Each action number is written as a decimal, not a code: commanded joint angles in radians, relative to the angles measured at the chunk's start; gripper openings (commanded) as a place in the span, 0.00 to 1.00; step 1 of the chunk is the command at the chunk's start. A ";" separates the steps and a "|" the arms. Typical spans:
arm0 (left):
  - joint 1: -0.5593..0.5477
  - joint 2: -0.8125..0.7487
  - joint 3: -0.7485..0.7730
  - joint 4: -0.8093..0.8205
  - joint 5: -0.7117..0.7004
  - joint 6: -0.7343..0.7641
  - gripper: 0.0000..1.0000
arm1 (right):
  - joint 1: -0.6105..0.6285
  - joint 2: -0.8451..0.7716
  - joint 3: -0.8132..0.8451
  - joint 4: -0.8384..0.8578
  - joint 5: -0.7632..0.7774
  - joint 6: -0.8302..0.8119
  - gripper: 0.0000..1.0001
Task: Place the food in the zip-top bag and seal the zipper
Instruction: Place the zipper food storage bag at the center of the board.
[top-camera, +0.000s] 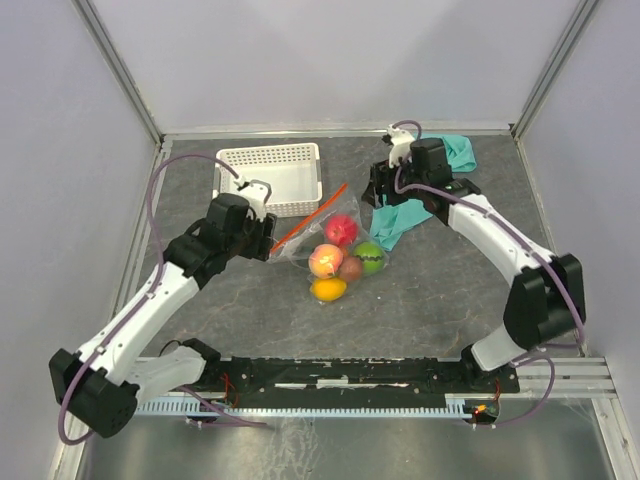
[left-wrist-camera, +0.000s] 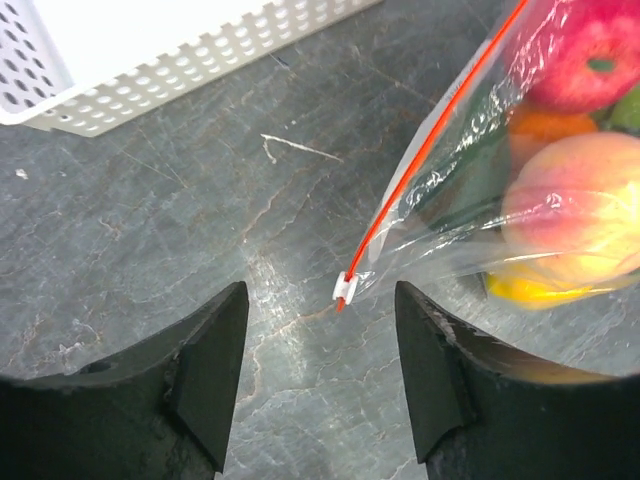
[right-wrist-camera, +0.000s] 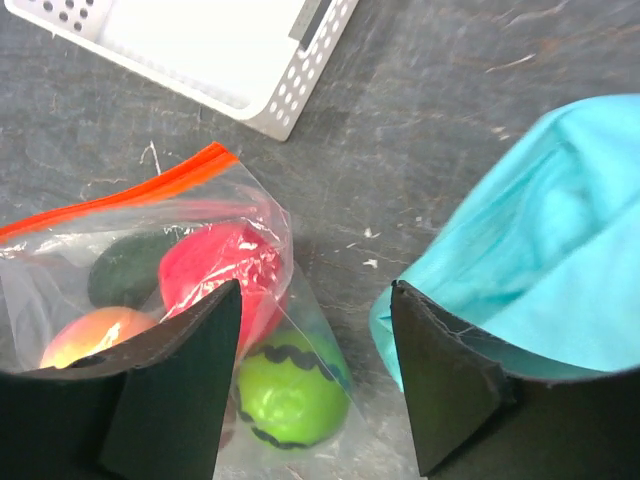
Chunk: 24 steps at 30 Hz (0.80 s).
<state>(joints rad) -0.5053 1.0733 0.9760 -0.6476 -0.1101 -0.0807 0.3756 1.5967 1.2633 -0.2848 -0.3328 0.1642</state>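
When viewed from above, only broad layout: zip-top bag (top-camera: 335, 248) mid-table between both arms, food (top-camera: 327, 261) inside, near white basket (top-camera: 268, 156). Via left wrist alone, white slider (left-wrist-camera: 343, 288) at near end of zipper (left-wrist-camera: 420, 160), untouched between spread, empty left gripper (left-wrist-camera: 320, 320). Via right wrist alone, right gripper (right-wrist-camera: 315, 310) likewise wide and empty, over bag edge and teal cloth (right-wrist-camera: 540, 220); zigzag-marked green ball (right-wrist-camera: 290, 392).

Clear zip-top bag (top-camera: 296, 246) lies flat holding the food (top-camera: 326, 260), red-orange zipper (top-camera: 310, 215) straight.
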 joint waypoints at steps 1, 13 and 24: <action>0.005 -0.109 -0.036 0.096 -0.097 -0.088 0.71 | -0.018 -0.187 -0.040 0.003 0.118 0.053 0.71; 0.005 -0.492 -0.179 0.214 -0.329 -0.249 0.99 | -0.028 -0.683 -0.297 -0.128 0.640 0.153 0.99; 0.004 -0.729 -0.290 0.174 -0.386 -0.314 1.00 | -0.029 -1.072 -0.422 -0.407 0.959 0.138 0.99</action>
<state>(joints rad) -0.5053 0.3996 0.7212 -0.4850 -0.4549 -0.3264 0.3504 0.6403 0.8658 -0.5884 0.4709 0.3317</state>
